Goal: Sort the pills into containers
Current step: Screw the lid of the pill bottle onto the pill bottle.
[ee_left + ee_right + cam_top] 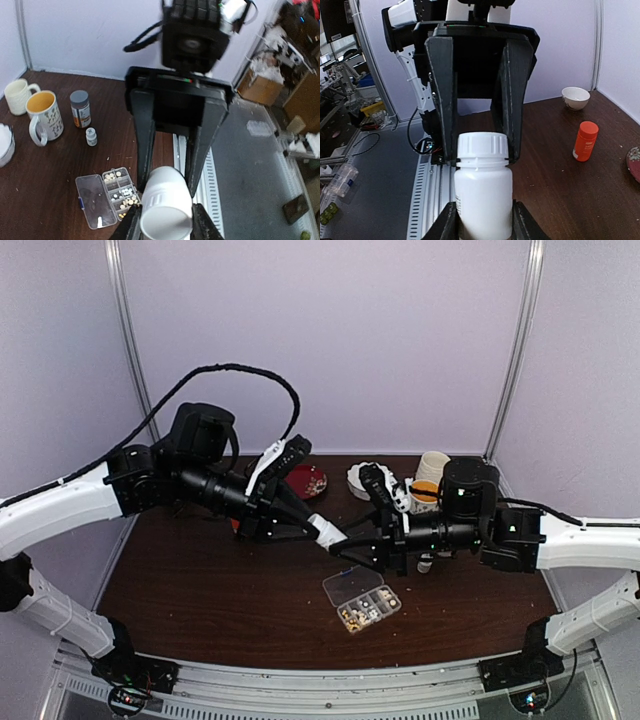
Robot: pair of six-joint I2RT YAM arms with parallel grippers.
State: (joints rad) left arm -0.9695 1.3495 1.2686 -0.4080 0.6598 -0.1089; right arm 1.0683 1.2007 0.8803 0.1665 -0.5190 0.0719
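A white plastic bottle (326, 530) hangs in mid-air between both arms, above the middle of the table. My left gripper (165, 225) is shut on its ribbed white cap (482, 145). My right gripper (482, 226) is shut on the bottle's body (483, 190). The cap sits on the bottle. Below and slightly right lies the clear organiser box (362, 600) with its lid (92, 200) folded open flat. Several of its compartments (120, 192) hold small white and tan pills (128, 192). Neither gripper touches the box.
Behind the box stand a grey-capped amber bottle (80, 108), a tiny white vial (91, 136), a yellow-lined mug (43, 116) and a cream mug (18, 95). An orange bottle (585, 141), a white bowl (575, 96) and a red plate (306, 480) sit farther off.
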